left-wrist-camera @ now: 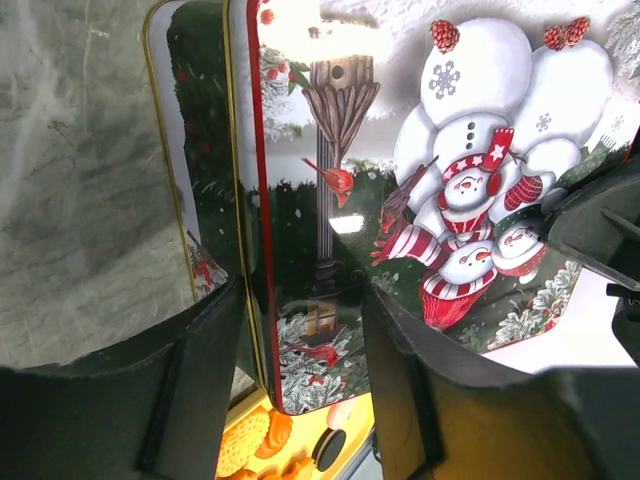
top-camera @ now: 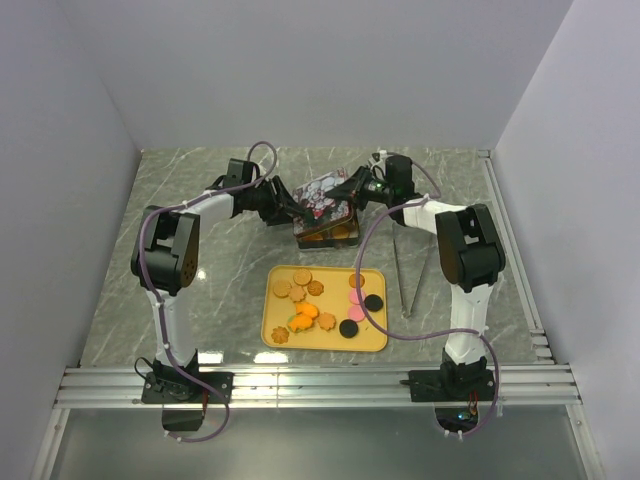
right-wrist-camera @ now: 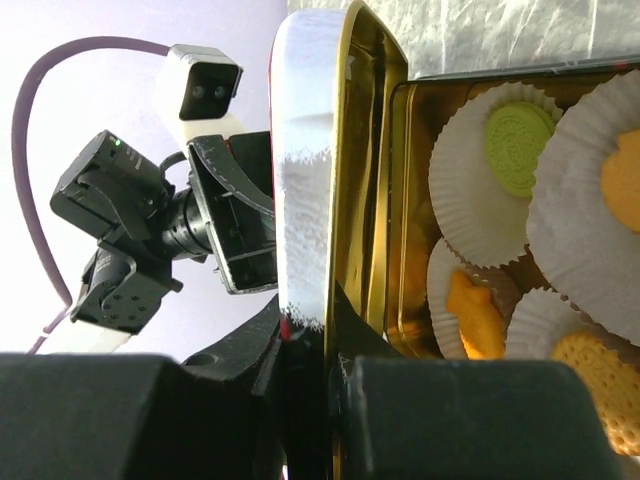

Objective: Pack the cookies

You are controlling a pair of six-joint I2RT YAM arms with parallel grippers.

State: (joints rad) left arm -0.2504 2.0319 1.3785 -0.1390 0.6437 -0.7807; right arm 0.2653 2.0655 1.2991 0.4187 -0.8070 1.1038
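Note:
Several loose cookies (top-camera: 322, 305) in brown, orange, pink and black lie on a yellow tray (top-camera: 375, 340). Behind it stands an open tin (top-camera: 325, 237) with cookies in white paper cups, among them a green one (right-wrist-camera: 520, 135). The snowman-printed lid (top-camera: 322, 195) is tilted up over the tin. My right gripper (top-camera: 352, 192) is shut on the lid's edge (right-wrist-camera: 310, 150). My left gripper (top-camera: 290, 212) is open, with the lid's near corner (left-wrist-camera: 310, 330) between its fingers (left-wrist-camera: 200, 380). I cannot tell whether they touch it. Tray cookies (left-wrist-camera: 260, 440) show below.
Metal tongs (top-camera: 410, 275) lie on the marble table to the right of the tray. White walls close the table at left, back and right. A metal rail (top-camera: 320, 385) runs along the near edge.

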